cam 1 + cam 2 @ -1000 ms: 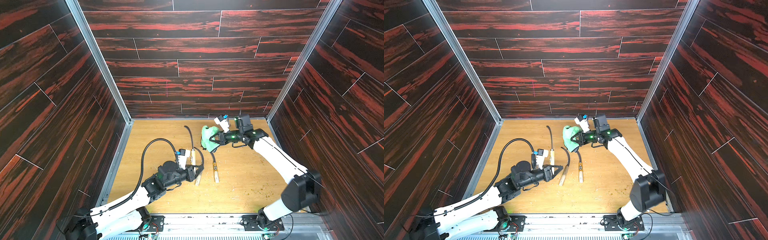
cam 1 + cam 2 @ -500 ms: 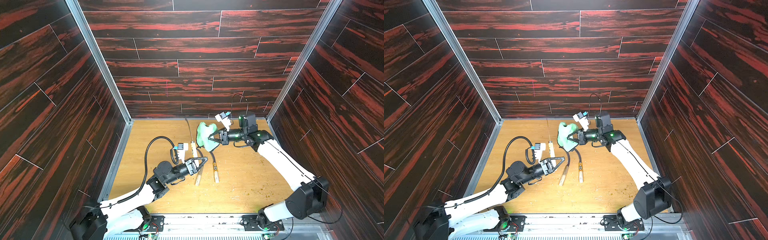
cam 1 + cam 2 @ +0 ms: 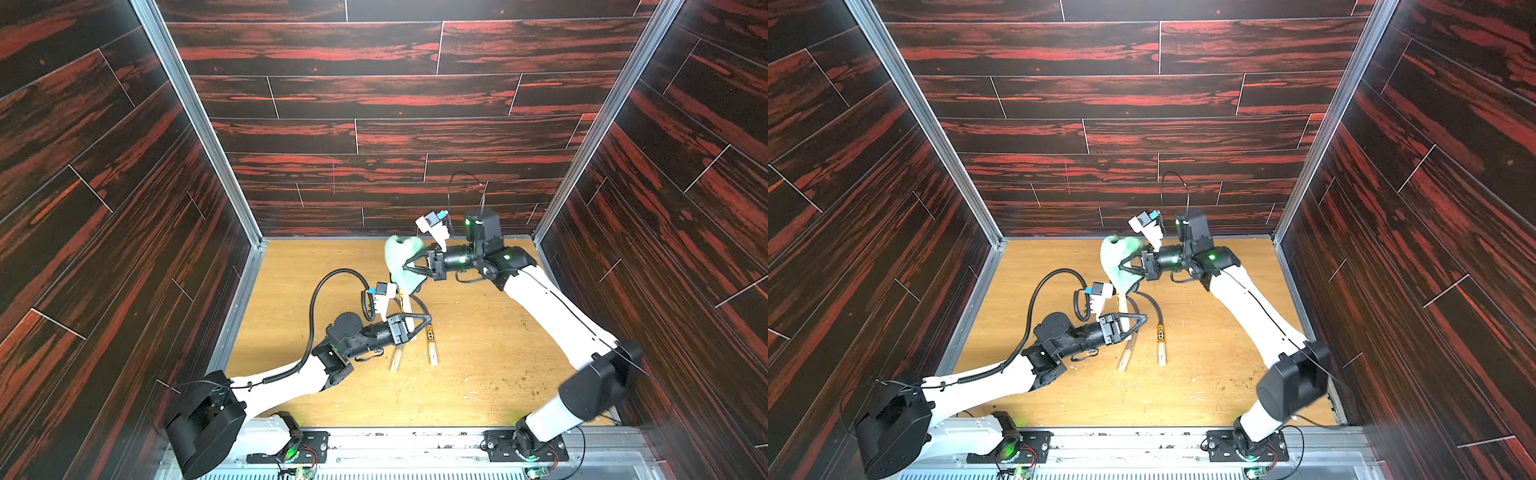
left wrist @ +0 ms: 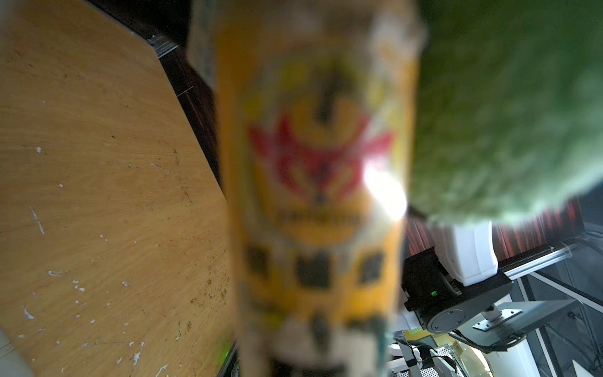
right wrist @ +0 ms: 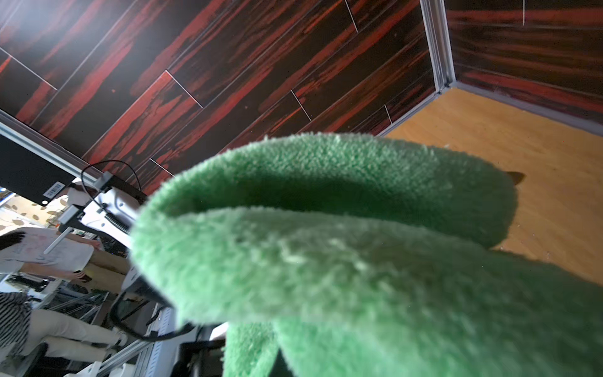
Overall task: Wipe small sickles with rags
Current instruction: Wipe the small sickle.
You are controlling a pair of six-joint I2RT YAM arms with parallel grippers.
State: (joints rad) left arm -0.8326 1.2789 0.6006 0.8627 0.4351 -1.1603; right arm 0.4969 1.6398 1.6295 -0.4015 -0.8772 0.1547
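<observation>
Inside a booth of dark red panels, a scuffed pale wooden tabletop [image 3: 478, 374] carries a wiping job that appears to be on its first blade. The white right arm [image 3: 552, 307] reaches in from five o'clock and the white left arm [image 3: 282, 382] from seven o'clock.

The folded green fluffy microfibre cloth [image 3: 399, 259] hangs clear of the wood at twelve o'clock, pinched in the right gripper [image 3: 406, 266], whose jaws are closed on its folds. It fills the right wrist view [image 5: 326, 261].

Near the table's centre the left gripper [image 3: 419, 322] is clamped on the pale wooden handle of one small sickle [image 3: 404, 301]. That handle runs towards twelve o'clock, and its yellow label band [image 4: 313, 163] sits just beside the cloth's lower edge. Its dark blade is hidden behind the cloth, so contact cannot be confirmed.

Two more small sickles lie flat just beside the left gripper, handles [image 3: 397, 359] [image 3: 432, 353] pointing to six o'clock and thin curved blades to twelve, apparently awaiting their turn.

The next move likely calls for the cloth to fold over the hidden blade and slide along its curve while the left gripper keeps the handle steady.
</observation>
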